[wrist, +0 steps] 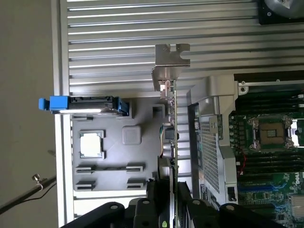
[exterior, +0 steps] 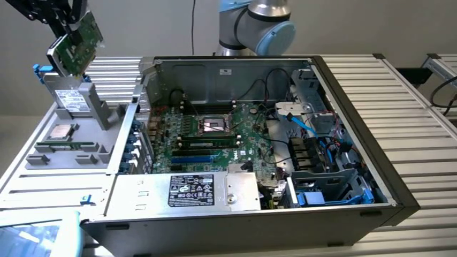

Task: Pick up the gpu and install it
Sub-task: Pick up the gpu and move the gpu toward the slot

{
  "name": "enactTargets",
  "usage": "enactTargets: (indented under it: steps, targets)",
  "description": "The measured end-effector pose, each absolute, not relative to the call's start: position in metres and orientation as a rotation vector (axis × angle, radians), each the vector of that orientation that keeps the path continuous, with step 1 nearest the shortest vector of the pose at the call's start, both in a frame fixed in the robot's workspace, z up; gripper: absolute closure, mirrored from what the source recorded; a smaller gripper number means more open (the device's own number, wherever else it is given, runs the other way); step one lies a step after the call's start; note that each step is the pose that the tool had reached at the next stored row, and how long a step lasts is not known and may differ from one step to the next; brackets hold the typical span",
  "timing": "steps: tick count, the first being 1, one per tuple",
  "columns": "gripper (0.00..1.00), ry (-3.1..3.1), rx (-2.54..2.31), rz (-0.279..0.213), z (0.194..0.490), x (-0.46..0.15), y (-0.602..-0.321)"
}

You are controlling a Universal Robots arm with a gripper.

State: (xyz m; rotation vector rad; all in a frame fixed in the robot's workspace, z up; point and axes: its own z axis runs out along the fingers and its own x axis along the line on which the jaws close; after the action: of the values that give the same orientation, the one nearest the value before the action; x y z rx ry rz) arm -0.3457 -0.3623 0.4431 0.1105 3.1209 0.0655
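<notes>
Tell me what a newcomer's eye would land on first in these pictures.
First, the gpu, held in the air by the gripper at the exterior view's upper left, above the grey parts tray. Next, the open computer case in the middle of that view, its large green motherboard laid bare among cables.

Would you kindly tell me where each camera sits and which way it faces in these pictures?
Exterior view: raised off the arm, looking down into the open grey metal computer case; the arm's grey-blue joint and black pincer show.
Wrist view: on the wrist, looking down along the held green circuit card with silver bracket to the grey plastic parts tray; pincer fingers show.
Shared: card, tray, green motherboard.
</notes>
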Motion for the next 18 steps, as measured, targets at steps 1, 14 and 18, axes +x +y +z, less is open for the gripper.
enactTargets:
  steps: [1,14,18]
  targets:
    - [0.72,3.121,0.111,0.065,0.4432,-0.3457,-0.3623]
    - [0.72,3.12,-0.221,0.068,0.4433,-0.3455,-0.3623]
    - [0.72,3.112,-0.337,0.069,0.4433,-0.3455,-0.3623]
